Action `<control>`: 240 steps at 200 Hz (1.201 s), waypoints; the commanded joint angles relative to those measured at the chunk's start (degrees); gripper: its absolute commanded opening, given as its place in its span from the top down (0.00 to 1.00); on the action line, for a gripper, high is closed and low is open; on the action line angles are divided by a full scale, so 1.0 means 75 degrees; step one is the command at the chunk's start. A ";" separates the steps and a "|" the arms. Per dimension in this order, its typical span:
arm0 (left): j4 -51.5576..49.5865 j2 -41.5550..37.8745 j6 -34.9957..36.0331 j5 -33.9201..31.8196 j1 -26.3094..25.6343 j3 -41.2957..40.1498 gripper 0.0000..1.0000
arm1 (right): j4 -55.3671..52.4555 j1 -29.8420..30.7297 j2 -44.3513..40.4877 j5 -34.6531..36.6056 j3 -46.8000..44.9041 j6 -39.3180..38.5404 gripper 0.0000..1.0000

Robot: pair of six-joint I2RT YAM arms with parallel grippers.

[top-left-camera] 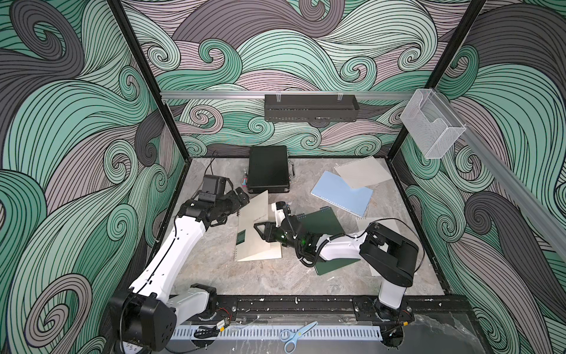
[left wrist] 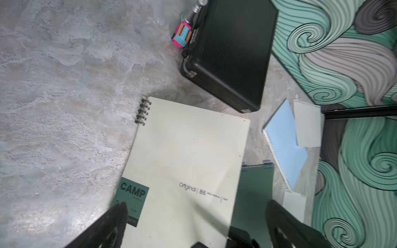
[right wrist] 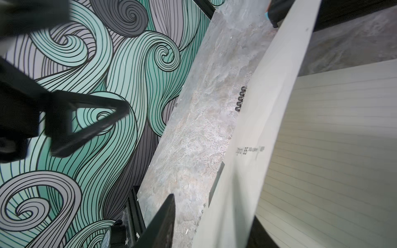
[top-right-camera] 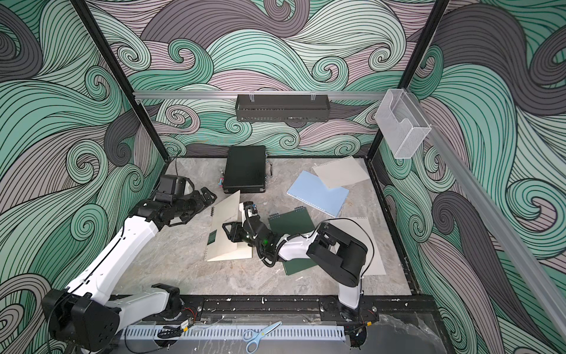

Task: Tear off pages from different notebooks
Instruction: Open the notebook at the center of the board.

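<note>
Notebooks, three of them, on the grey marble table (top-left-camera: 275, 275) in both top views: beige notebook (top-left-camera: 255, 245) just left of centre, dark green notebook (top-left-camera: 323, 222) right beside it and partly under the right arm (top-left-camera: 337, 245), light blue notebook (top-left-camera: 343, 197) further up and to the right. Beige cover (right wrist: 257, 128) tilted up off the lined first page (right wrist: 333, 150) (plain in the right wrist view), black spiral (left wrist: 142, 110) along its binding edge. Right gripper (right wrist: 150, 152) at that tilted cover, fingers apart, the cover between them. Left gripper (top-left-camera: 242, 196) left of centre, near the cover's top corner, spread wide and clamped on nothing. Upper loose page (top-left-camera: 363, 173) overlapping the blue notebook's upper right corner; right-hand loose page (top-right-camera: 372, 245) at right of frame, half hidden behind the right arm. Black case (top-left-camera: 269, 171) at top centre of the table against the back wall; blue scissors (top-left-camera: 297, 335) at the bottom edge of the frame, on the front ledge.
</note>
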 commanded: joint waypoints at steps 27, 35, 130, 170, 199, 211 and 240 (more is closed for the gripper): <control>0.0796 -0.0196 0.0764 -0.0429 -0.0229 -0.0378 0.01 | 0.1206 0.0323 0.0184 -0.0779 0.0140 -0.0495 0.48; 0.0799 -0.0212 0.0772 -0.0395 -0.0231 -0.0395 0.01 | 0.1243 0.0409 0.0219 -0.0798 0.0172 -0.0578 0.48; 0.0826 0.0053 0.0511 -0.0372 -0.0465 -0.0491 0.01 | 0.1360 0.0998 0.0658 -0.0831 0.0739 -0.1167 0.36; 0.0405 0.0529 0.0254 -0.0766 -0.0464 -0.0328 0.01 | 0.1281 0.1117 0.0717 -0.0825 0.0898 -0.1348 0.36; -0.0035 0.0806 0.0067 -0.1234 -0.0456 -0.0108 0.09 | 0.1159 0.1120 0.0833 -0.0971 0.1103 -0.1426 0.34; -0.0113 0.0777 0.0000 -0.1413 -0.0460 -0.0105 0.11 | 0.1070 0.1117 0.0876 -0.1098 0.1223 -0.1491 0.34; -0.0139 0.0788 -0.0040 -0.1508 -0.0457 -0.0106 0.22 | 0.0959 0.1117 0.0939 -0.1162 0.1338 -0.1640 0.34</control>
